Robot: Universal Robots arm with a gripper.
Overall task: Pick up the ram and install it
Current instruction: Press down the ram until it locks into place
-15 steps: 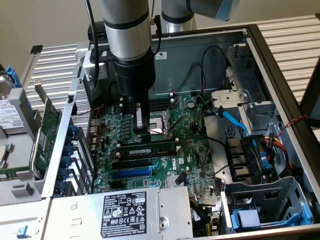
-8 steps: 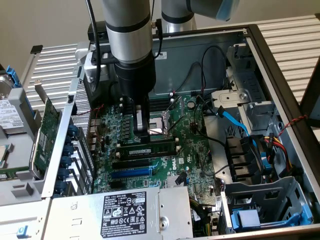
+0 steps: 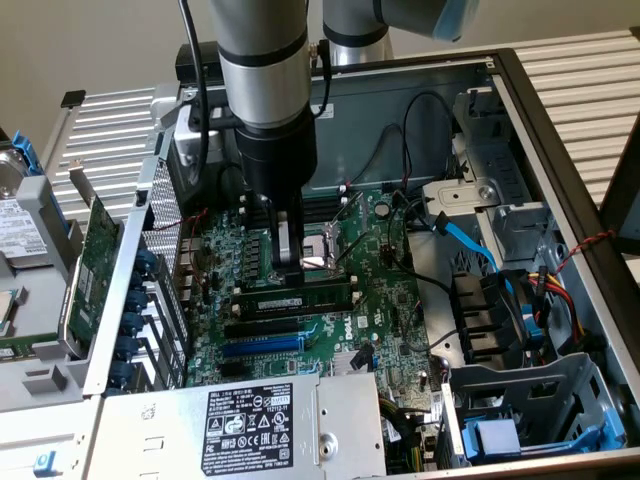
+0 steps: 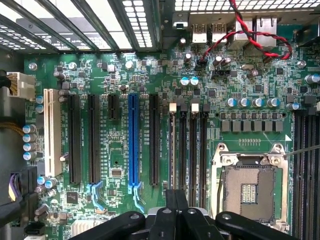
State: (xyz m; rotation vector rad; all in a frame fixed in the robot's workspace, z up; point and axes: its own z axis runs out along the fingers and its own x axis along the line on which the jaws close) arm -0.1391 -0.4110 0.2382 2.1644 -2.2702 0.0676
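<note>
The open case (image 3: 560, 150) holds a green motherboard (image 3: 400, 300) lying flat on its floor. The arm (image 3: 262, 60) reaches straight down into it. Its gripper (image 3: 288, 275) is pinched closed on the top edge of the ram (image 3: 320, 300). The ram stands on edge on the board, directly under the fingers, beside the CPU socket (image 3: 322, 245), with its long axis running across the exterior view from left to right.

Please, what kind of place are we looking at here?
Probably the inside of an open desktop computer case: the green motherboard, its CPU socket and a labelled power supply show it.
</note>
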